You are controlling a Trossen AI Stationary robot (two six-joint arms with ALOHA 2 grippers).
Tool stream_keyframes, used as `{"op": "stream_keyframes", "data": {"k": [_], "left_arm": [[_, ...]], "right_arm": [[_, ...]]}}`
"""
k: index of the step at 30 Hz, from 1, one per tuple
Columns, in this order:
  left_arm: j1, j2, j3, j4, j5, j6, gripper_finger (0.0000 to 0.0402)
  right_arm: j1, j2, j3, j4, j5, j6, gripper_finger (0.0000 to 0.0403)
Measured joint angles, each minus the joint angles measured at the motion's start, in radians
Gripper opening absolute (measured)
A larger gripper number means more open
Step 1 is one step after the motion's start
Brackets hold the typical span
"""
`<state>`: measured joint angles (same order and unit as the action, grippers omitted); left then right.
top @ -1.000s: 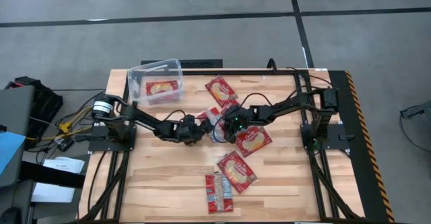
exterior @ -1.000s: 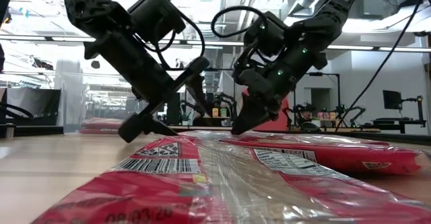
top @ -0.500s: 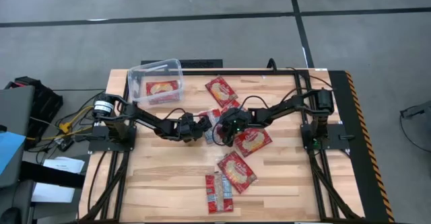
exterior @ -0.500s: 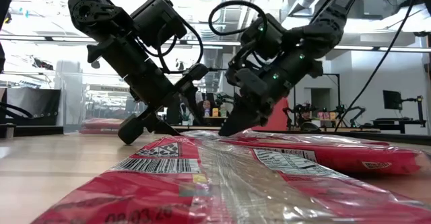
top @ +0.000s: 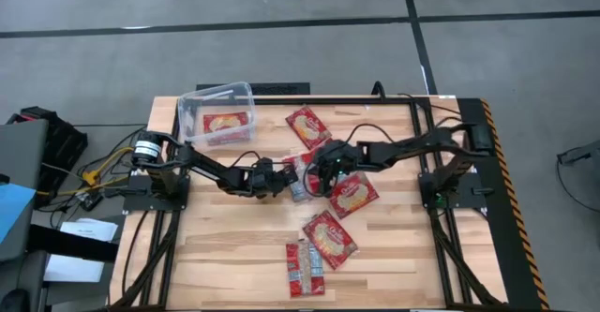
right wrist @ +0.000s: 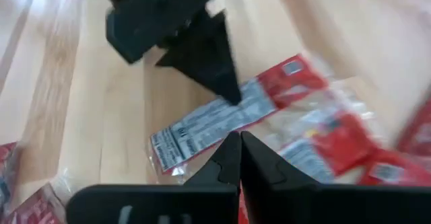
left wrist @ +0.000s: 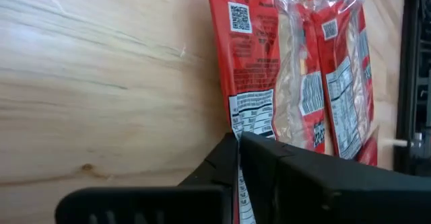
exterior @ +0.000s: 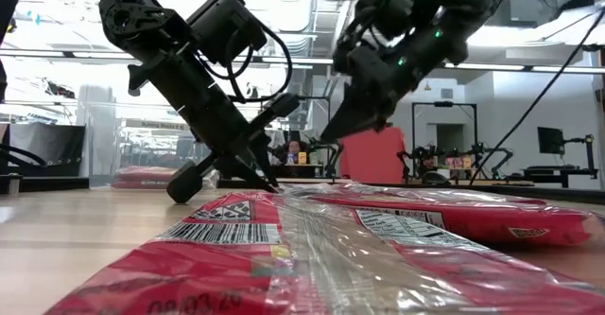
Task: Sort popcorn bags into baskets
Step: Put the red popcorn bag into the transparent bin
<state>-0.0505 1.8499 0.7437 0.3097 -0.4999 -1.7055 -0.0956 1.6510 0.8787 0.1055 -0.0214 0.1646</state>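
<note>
Red popcorn bags lie about the table's middle and near side. One bag lies in the clear tub at the far left. My left gripper is down at the table's middle, shut on the edge of a bag that lies label side up. My right gripper is shut and hangs above that same bag, close to the left gripper. I see nothing hanging from it. My left gripper pinches the bag's edge beside its white label between the two fingers. The fingers slant down from the table's left. The bag lies flat on the table; I cannot tell how many layers are caught.
More bags lie at the far middle, right of centre and toward the near edge. The two nearest fill the low view's foreground. Black frame rails run along the table's sides.
My left gripper has shut, taking hold of the bag's edge at the table. My right gripper, shut all along, has risen from the table surface to well above the bag. The bag has stayed flat.
</note>
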Motion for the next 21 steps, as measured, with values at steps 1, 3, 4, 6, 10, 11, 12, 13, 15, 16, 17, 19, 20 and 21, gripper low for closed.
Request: {"op": "stream_keyframes", "data": {"k": [1,3,4,6,10,11,12,13,15,16,17,19,20,21], "left_arm": [[0.000,-0.009,-0.002,0.002,0.004,0.000,0.0002],[0.001,-0.027,0.003,-0.002,0.005,0.017,0.0001],[0.001,-0.042,0.007,-0.007,0.006,0.035,0.0001],[0.001,-0.069,0.011,-0.027,0.001,0.090,0.0000],[0.004,-0.155,0.031,-0.013,0.004,0.158,0.0000],[0.003,-0.174,0.034,-0.012,0.007,0.172,0.0000],[0.003,-0.191,0.036,-0.019,0.013,0.182,0.0000],[0.002,-0.210,0.036,-0.043,0.024,0.192,0.0000],[0.002,-0.248,0.046,-0.076,0.036,0.214,0.0000],[0.002,-0.272,0.050,-0.091,0.044,0.221,0.0000],[0.002,-0.297,0.051,-0.114,0.043,0.224,0.0000],[0.003,-0.334,0.057,-0.151,0.053,0.238,0.0000],[0.002,-0.353,0.058,-0.173,0.058,0.246,0.0000],[0.002,-0.378,0.058,-0.193,0.064,0.252,0.0000]], "right_arm": [[0.000,-0.019,0.000,-0.020,0.012,-0.010,0.0020],[0.000,-0.053,0.000,-0.072,0.029,-0.016,0.0016],[-0.002,-0.064,0.000,-0.097,0.035,-0.017,0.0014],[-0.005,-0.071,0.000,-0.129,0.049,-0.017,0.0014],[-0.006,-0.067,0.000,-0.154,0.055,-0.016,0.0021],[-0.005,-0.062,0.001,-0.148,0.054,-0.016,0.0023],[-0.005,-0.059,0.001,-0.150,0.054,-0.016,0.0024],[-0.005,-0.059,0.000,-0.158,0.054,-0.016,0.0025],[-0.005,-0.059,0.000,-0.152,0.054,-0.017,0.0023],[-0.005,-0.060,0.000,-0.153,0.054,-0.017,0.0021],[-0.005,-0.061,0.000,-0.156,0.054,-0.017,0.0018],[-0.007,-0.072,0.000,-0.167,0.054,-0.029,0.0014],[-0.010,-0.079,0.000,-0.169,0.054,-0.039,0.0014],[-0.011,-0.083,0.001,-0.167,0.055,-0.042,0.0014]]}}
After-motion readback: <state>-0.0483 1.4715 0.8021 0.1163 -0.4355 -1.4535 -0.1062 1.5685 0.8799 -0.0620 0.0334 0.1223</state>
